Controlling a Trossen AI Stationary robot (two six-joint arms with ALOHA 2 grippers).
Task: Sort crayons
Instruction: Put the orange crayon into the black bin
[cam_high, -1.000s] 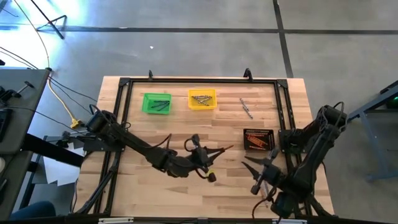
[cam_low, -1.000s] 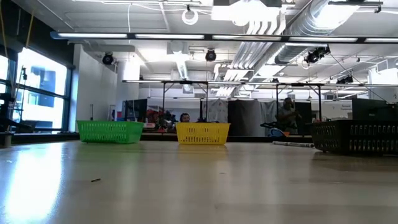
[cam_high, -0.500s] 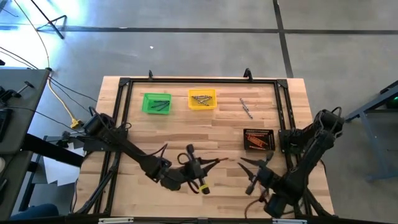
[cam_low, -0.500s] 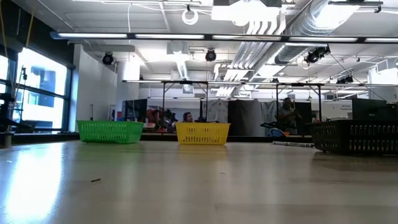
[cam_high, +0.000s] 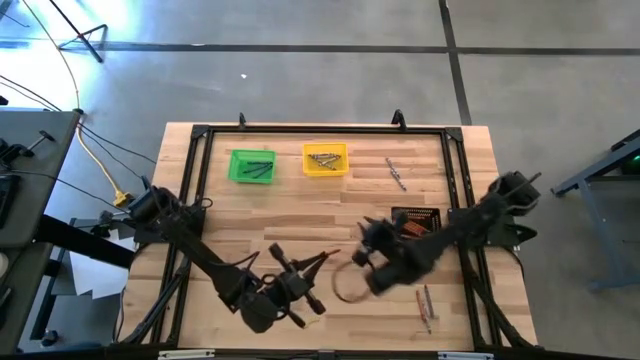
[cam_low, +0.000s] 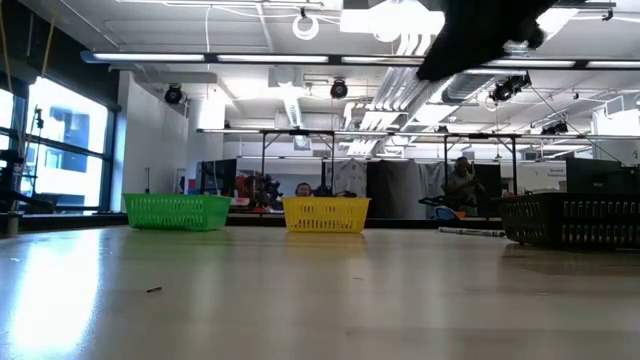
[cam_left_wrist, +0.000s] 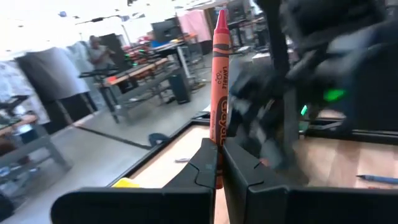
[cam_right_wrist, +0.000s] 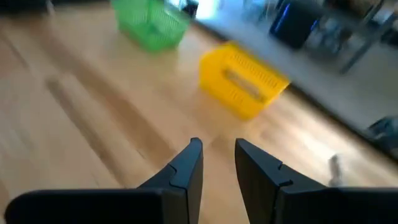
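Looking across the pale wooden plank desk (cam_high: 300, 215) from the left, we see the left arm held high toward the near edge. Its left gripper (cam_left_wrist: 219, 163) is closed tight on an orange-red paper-wrapped crayon (cam_left_wrist: 219, 74), which stands up between the two dark fingers (cam_left_wrist: 202, 169) with its pointed tip away from the wrist. From above, the same crayon (cam_high: 322, 260) shows as a thin reddish stick at the end of that gripper (cam_high: 300, 278).

Farther back on the desk sits the small green mesh bin (cam_high: 252, 166) with a few dark sticks in it. Just to its right is the small yellow mesh bin (cam_high: 325, 159), holding some greyish sticks. Both bins stand near the far frame rail.

Further right, a loose grey stick (cam_high: 396, 173) lies on the bare wood, well apart from the yellow bin. Nearer to us is the black mesh bin (cam_high: 418, 222) with orange-red crayons inside. The right arm stretches over it toward the middle of the desk, blurred. The right gripper (cam_right_wrist: 217, 163) has its jaws partly apart and we see nothing between them; it points toward the yellow bin (cam_right_wrist: 244, 79).

Near the front right, two loose crayons (cam_high: 424, 306) lie side by side on the wood, one reddish and one grey.
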